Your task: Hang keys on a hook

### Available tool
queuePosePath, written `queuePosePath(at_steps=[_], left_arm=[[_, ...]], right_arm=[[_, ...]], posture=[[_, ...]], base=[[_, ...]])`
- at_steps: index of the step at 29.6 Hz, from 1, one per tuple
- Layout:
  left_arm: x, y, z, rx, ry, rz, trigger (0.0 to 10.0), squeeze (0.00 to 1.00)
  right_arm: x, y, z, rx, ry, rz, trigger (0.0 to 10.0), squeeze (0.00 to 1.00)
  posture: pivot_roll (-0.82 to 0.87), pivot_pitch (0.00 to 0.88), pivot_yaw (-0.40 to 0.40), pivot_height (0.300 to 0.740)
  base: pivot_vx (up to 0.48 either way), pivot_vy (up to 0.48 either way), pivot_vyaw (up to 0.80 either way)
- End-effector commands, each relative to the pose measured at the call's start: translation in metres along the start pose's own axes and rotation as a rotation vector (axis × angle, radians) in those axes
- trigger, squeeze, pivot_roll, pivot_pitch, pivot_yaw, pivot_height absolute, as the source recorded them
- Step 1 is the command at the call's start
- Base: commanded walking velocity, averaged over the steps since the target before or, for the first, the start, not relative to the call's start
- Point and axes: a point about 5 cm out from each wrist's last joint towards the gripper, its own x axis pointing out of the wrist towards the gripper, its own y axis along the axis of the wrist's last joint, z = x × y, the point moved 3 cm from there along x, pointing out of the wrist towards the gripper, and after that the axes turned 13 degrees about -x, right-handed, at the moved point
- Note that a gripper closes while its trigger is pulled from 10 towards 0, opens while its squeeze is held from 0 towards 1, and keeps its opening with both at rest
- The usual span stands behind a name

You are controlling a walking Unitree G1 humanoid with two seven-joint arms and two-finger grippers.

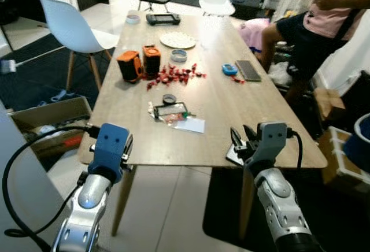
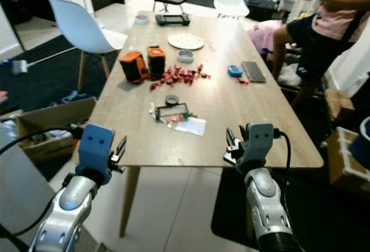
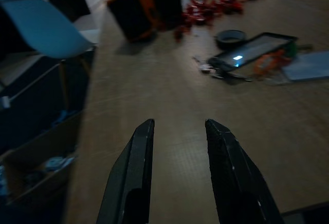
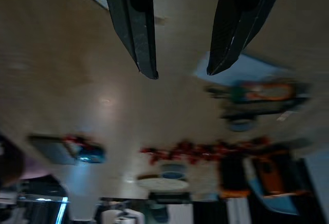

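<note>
A small metal bunch that looks like keys [image 1: 152, 111] lies mid-table beside a flat black rectangular item [image 1: 171, 110] with orange and green bits; the left wrist view shows the bunch [image 3: 206, 68] too. My left gripper [image 1: 126, 148] hovers at the wooden table's [image 1: 231, 107] front-left corner, open with nothing between its fingers [image 3: 139, 152]. My right gripper [image 1: 239, 140] sits at the front-right edge, open and empty, above a small dark and white item [image 1: 233, 155]. Both are well short of the keys.
Two orange-black boxes [image 1: 140, 62], scattered red wrappers [image 1: 173, 75], a tape roll [image 1: 169, 98] and white paper [image 1: 191, 125] lie nearby. A person [image 1: 326, 18] stands at the table's right. A white chair [image 1: 72, 29] and a cardboard box [image 1: 49, 122] stand left.
</note>
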Motion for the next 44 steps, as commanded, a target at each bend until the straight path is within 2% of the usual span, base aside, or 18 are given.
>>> queuePosePath(at_steps=[1,41,44], left_arm=[[-0.0019,-0.0026,0.0018,0.006,-0.006,-0.007,10.0,0.0],[-0.0031,-0.0024,0.0031,0.005,-0.005,-0.003,10.0,0.0],[-0.003,-0.002,0.0041,0.009,-0.01,-0.001,10.0,0.0]], right_arm=[[-0.0025,-0.0022,0.0013,-0.009,0.0,-0.007,10.0,0.0],[-0.0013,-0.0004,-0.0016,-0.009,0.013,-0.002,10.0,0.0],[-0.0012,-0.0004,-0.002,-0.008,0.014,-0.002,10.0,0.0]], posture=[[0.12,0.15,-0.027,0.74],[0.12,0.155,-0.035,0.74],[0.12,0.155,-0.034,0.74]], base=[[0.0,-0.244,0.0],[0.0,0.0,0.0],[0.0,-0.367,0.0]])
